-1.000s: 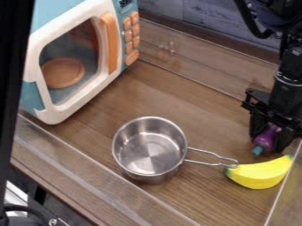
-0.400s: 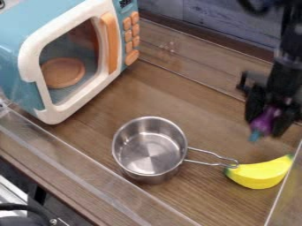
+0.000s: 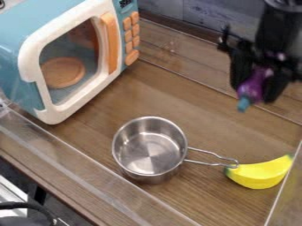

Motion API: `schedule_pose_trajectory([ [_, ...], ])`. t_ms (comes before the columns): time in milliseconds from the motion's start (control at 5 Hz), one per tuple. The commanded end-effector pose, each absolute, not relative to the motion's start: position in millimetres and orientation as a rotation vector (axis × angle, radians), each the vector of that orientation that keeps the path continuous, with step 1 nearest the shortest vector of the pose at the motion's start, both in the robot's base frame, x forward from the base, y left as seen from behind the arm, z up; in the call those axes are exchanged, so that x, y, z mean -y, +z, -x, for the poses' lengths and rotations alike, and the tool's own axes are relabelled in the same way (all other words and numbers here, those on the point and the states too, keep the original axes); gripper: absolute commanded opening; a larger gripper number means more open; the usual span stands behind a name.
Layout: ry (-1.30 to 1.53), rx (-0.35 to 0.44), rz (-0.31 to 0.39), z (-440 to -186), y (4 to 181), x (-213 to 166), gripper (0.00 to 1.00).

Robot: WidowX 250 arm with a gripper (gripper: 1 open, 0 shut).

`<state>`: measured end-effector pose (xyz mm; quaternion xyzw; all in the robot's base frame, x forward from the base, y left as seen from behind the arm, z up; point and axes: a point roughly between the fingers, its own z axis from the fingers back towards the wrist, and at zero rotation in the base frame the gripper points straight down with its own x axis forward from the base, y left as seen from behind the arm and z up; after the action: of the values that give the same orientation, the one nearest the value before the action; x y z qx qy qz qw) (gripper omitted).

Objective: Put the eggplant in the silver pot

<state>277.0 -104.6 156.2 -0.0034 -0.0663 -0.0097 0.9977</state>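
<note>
The main risk from here is a missed drop: the eggplant (image 3: 246, 94) hangs up in the air, well to the right of and behind the silver pot (image 3: 150, 148), and it is gripped around its purple body so that only its teal stem end sticks out below the jaws. If it swings or slips during the carry, it may fall short onto the wooden table (image 3: 177, 79), or strike the pot's rim and bounce out. The pot is small and light, with 1 thin wire handle pointing toward the yellow banana (image 3: 262, 171), so a low approach could also nudge it or tip it. A release made too high would make the toy roll. As for the pose, the arm comes in from the upper right, and the gripper (image 3: 257, 78) points roughly straight down, its jaws clamped together on the eggplant. The toy microwave (image 3: 71, 53) stands well clear at the left.
</note>
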Motion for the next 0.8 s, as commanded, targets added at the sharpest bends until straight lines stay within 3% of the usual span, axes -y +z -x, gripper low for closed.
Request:
schedule_pose_trajectory([
  [0,0.077,0.172,0.005,-258,175.5,79,0.00],
  [600,0.161,0.146,-0.020,-220,154.8,37,0.00],
])
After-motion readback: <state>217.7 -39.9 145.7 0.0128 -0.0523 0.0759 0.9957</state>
